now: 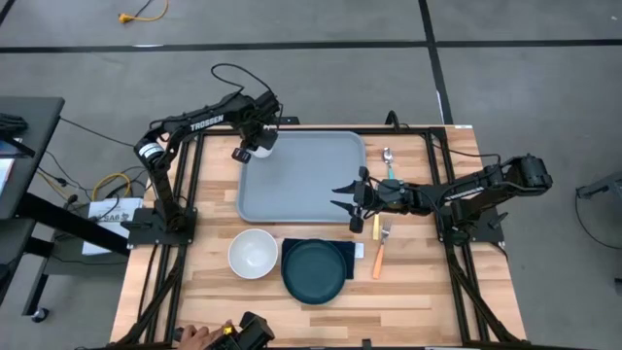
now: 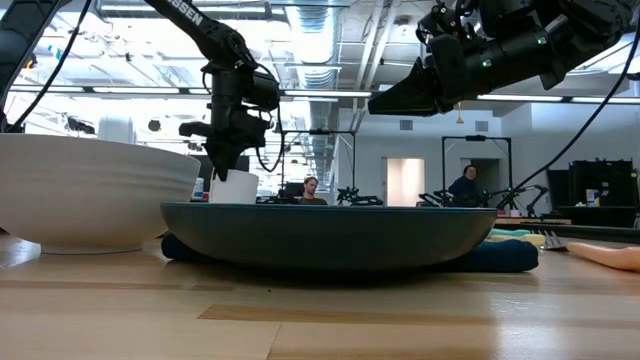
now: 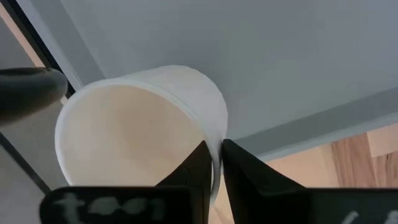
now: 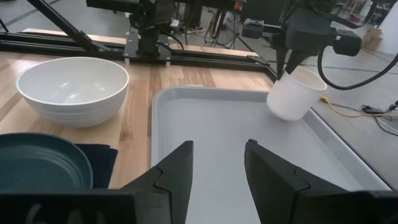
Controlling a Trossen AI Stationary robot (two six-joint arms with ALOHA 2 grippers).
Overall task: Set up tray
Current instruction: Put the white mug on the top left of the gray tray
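Left gripper [image 1: 260, 142]: fingers pinched on the rim wall of a white cup [image 4: 295, 93], one finger inside and one outside; cup tilted at the tray's far-left corner, probably being set down there.
Tray [image 1: 311, 199]: flat on the table between both arms, long axis left to right; bare apart from the cup.
Bowl [image 1: 253, 253], dark plate [image 1: 313, 269]: off the tray, on its near side, likely waiting.
Right gripper [image 1: 342, 194]: fingers apart, empty, over the tray's right edge.

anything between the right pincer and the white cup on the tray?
Nothing. In the right wrist view, only bare tray floor lies between the open right pincer and the cup, which the left pincer holds by its rim.
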